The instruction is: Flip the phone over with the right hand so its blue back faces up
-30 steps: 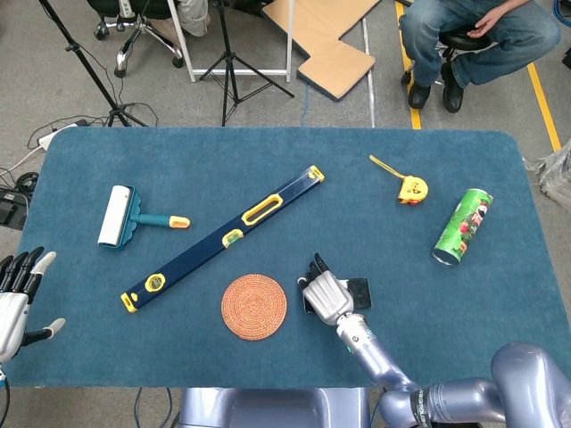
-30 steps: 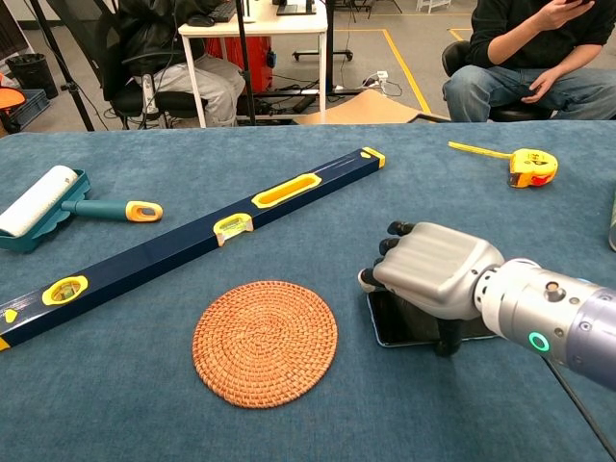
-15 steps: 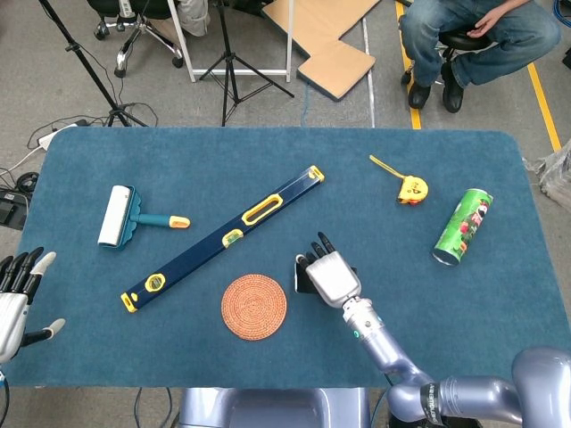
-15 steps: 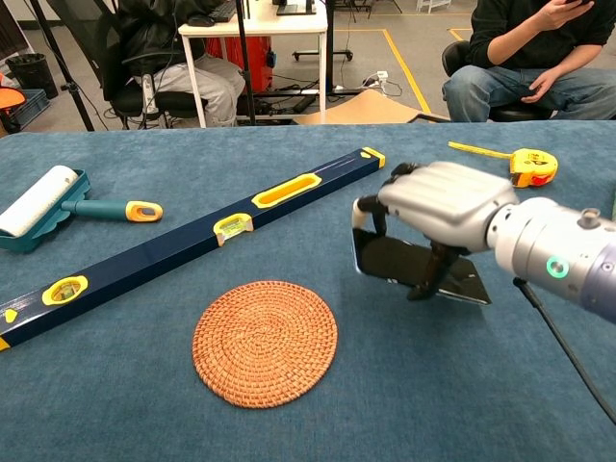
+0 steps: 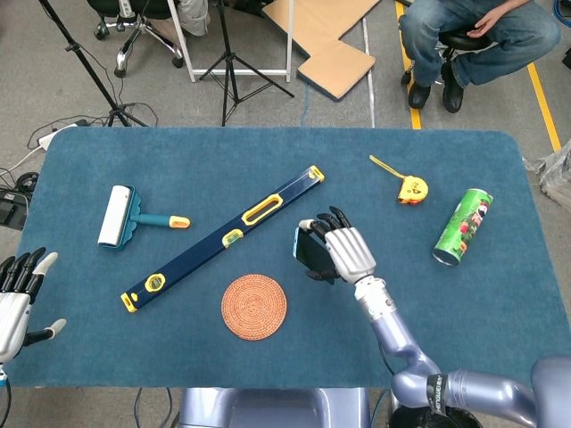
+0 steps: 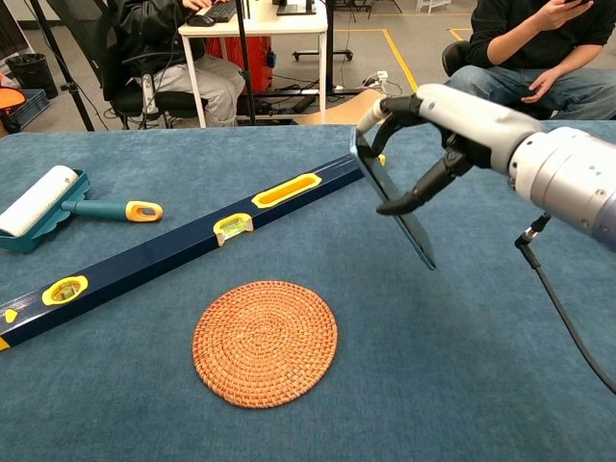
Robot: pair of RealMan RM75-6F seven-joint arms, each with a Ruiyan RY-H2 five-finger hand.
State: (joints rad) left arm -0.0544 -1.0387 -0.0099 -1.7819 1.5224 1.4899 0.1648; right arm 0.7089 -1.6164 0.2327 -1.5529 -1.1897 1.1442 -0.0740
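Phone [image 6: 393, 204]: held clear of the table [image 5: 500, 294], above the bare cloth just right of the level's [image 5: 223, 238] far end and beyond the mat [image 6: 265, 342]; not touching either. Right hand [image 5: 343, 252]: fingers over the phone's far upper edge, thumb [image 6: 416, 188] braced against its near face, so the slab is pinched across its width; the rest of the hand is arched over it. Attitude: phone stands on edge, steeply tilted; in the chest view its long axis runs from an upper corner by the fingers down and rightward to a free lower corner, which hangs above the cloth. The dark glass face looks up and right, toward the palm; a blue rim shows along its edge in the head view. Judgement: lifted and stood up this way to give room to turn it, roughly halfway through the flip; the blue back is not yet up. Left hand [image 5: 16, 299]: at the near left edge of the table, holding nothing, fingers apart. Other items: roller [image 5: 125, 217], far left; tape measure [image 5: 410, 188] and green can [image 5: 463, 226], right, well apart from the phone.
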